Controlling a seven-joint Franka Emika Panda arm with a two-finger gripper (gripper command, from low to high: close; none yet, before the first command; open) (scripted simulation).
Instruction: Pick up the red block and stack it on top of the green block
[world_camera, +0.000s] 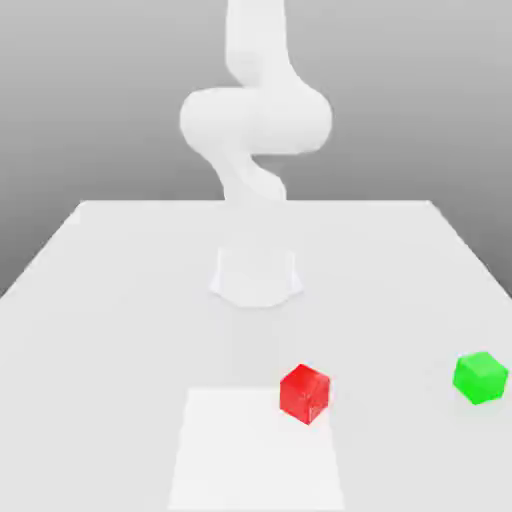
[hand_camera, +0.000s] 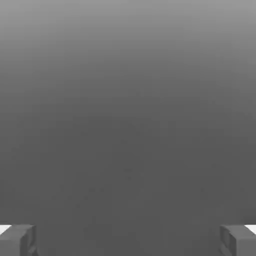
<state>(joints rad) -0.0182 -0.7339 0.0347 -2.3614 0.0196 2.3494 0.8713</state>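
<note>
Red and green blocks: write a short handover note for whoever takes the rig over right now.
Gripper: open, nothing between the fingers.
Red block: in the exterior view, at the right edge of the white patch, partly over it.
Green block: on the table, farther toward the exterior view's right, apart from the red one.
Done: no part of the stack yet.
Left: grasp the red block, lift it, set it on the green block, release.

The end effector (hand_camera: 128, 241) is open and empty.
</note>
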